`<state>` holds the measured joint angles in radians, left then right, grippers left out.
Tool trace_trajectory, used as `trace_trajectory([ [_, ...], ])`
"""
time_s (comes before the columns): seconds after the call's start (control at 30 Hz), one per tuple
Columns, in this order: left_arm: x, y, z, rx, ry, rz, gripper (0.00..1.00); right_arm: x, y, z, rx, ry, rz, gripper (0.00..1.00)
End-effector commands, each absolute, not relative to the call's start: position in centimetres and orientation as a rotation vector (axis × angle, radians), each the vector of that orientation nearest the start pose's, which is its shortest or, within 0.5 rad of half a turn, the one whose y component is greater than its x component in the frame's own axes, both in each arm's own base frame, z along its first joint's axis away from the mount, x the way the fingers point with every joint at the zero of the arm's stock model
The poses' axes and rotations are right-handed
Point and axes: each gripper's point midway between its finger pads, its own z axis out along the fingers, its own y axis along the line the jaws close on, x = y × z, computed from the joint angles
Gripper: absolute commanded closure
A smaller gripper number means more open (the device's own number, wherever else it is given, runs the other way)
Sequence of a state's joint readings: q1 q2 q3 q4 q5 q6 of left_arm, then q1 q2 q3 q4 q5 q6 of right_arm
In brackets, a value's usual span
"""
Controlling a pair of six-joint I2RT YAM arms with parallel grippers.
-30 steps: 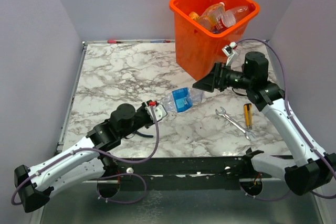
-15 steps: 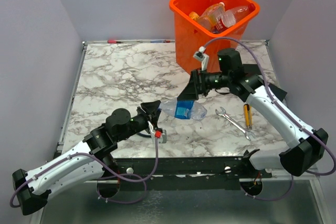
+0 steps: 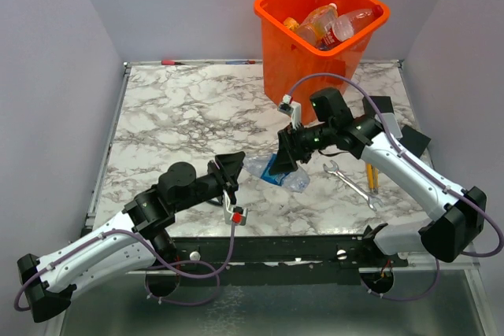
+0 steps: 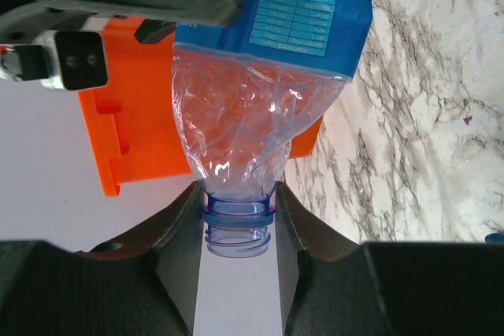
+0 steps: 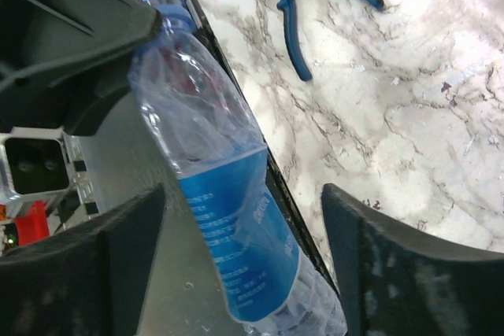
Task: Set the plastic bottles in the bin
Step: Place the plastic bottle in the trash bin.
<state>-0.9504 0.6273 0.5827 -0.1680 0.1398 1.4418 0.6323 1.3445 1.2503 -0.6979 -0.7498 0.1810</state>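
Observation:
A crushed clear bottle with a blue label and no cap hangs well above the table's front middle. My left gripper is shut on its neck; in the left wrist view the blue threaded neck sits between the fingers. My right gripper is open, with its jaws either side of the bottle's labelled body and not touching it. The orange bin stands at the back right and holds several bottles. It also shows behind the bottle in the left wrist view.
A steel wrench and an orange-handled tool lie on the marble right of the bottle. Blue-handled pliers lie on the table in the right wrist view. A small red item lies at the back edge.
My right gripper has come down and left from beside the bin to straddle the bottle. My left gripper has rolled over and drawn back a little with the bottle's neck in it.

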Motion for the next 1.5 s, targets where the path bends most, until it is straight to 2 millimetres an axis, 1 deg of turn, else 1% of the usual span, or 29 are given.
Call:
trace_trajectory([
  [0.0,17.7,-24.4,28.1,1.689,0.473,0.184,1.00,18.0,28.9,22.9,-0.945,2.273,1.229,0.35],
  [0.13,17.6,-24.8,28.3,1.691,0.471,0.165,1.00,18.0,29.4,23.5,-0.946,2.240,1.243,0.51],
  [0.17,17.6,-24.8,28.3,1.690,0.473,0.163,1.00,17.9,29.5,23.7,-0.946,2.229,1.249,0.57],
  [0.2,17.7,-24.8,28.2,1.694,0.480,0.162,0.97,17.9,29.6,23.9,-0.942,2.216,1.254,0.63],
  [0.23,17.8,-24.8,28.1,1.691,0.489,0.160,0.87,17.9,29.7,24.3,-0.937,2.198,1.261,0.74],
  [0.27,17.9,-24.8,28.2,1.681,0.512,0.150,0.71,17.9,29.7,24.7,-0.924,2.181,1.262,0.86],
  [0.3,18.2,-24.7,28.3,1.655,0.551,0.140,0.50,18.1,29.7,25.1,-0.902,2.163,1.255,0.97],
  [0.33,18.5,-24.6,28.6,1.612,0.608,0.115,0.10,18.3,29.6,25.7,-0.876,2.143,1.240,1.00],
  [0.37,18.8,-24.4,29.1,1.556,0.672,0.085,0.02,18.7,29.4,26.3,-0.844,2.121,1.221,1.00],
  [0.43,19.4,-24.0,30.0,1.436,0.793,0.019,0.01,19.4,28.8,28.0,-0.765,2.049,1.171,1.00],
  [0.5,19.7,-23.5,30.9,1.297,0.900,-0.059,0.01,20.7,27.7,29.9,-0.630,1.966,1.095,1.00],
  [0.53,19.8,-23.4,31.4,1.228,0.951,-0.109,0.01,21.1,27.2,31.3,-0.568,1.902,1.077,1.00],
  [0.57,19.8,-23.4,32.3,1.141,0.998,-0.181,0.01,21.3,26.7,32.5,-0.517,1.832,1.072,1.00],
  [0.63,19.8,-23.3,33.9,0.928,1.125,-0.359,0.01,21.6,25.6,34.7,-0.402,1.693,1.087,1.00],
  [0.67,19.5,-23.7,34.7,0.799,1.206,-0.506,0.01,21.6,25.1,35.6,-0.345,1.622,1.103,1.00],
  [0.7,19.2,-24.2,35.3,0.724,1.248,-0.611,0.01,21.5,24.7,37.2,-0.300,1.516,1.134,1.00],
  [0.73,18.8,-24.9,35.8,0.676,1.271,-0.710,0.01,21.3,24.2,38.1,-0.267,1.447,1.157,1.00],
  [0.8,17.1,-26.8,36.6,0.623,1.286,-0.941,0.01,20.7,23.7,38.9,-0.230,1.361,1.205,1.00],
  [0.87,15.6,-28.5,37.4,0.580,1.284,-1.146,0.01,20.2,23.7,39.4,-0.221,1.311,1.252,1.00],
  [0.9,15.1,-29.3,37.6,0.572,1.287,-1.229,0.01,20.0,23.8,39.6,-0.219,1.290,1.272,1.00],
  [0.97,13.5,-30.7,38.5,0.588,1.261,-1.399,0.01,19.6,23.7,40.2,-0.202,1.251,1.313,1.00],
  [1.0,12.9,-31.3,38.4,0.601,1.272,-1.459,0.01,19.4,23.6,40.4,-0.195,1.231,1.331,1.00],
  [1.03,12.6,-31.7,38.9,0.600,1.251,-1.510,0.01,19.2,23.6,40.4,-0.187,1.223,1.348,1.00],
  [1.13,12.1,-32.3,39.8,0.576,1.212,-1.601,0.01,18.8,23.7,40.8,-0.179,1.200,1.395,1.00],
  [1.2,12.1,-32.6,39.9,0.577,1.212,-1.622,0.01,18.7,23.8,40.7,-0.170,1.194,1.424,1.00],
  [1.33,12.3,-33.4,39.0,0.590,1.245,-1.638,0.01,18.4,23.8,40.9,-0.153,1.176,1.469,1.00],
  [1.47,12.3,-34.2,38.4,0.611,1.265,-1.661,0.01,18.6,24.1,40.8,-0.146,1.180,1.493,1.00],
])
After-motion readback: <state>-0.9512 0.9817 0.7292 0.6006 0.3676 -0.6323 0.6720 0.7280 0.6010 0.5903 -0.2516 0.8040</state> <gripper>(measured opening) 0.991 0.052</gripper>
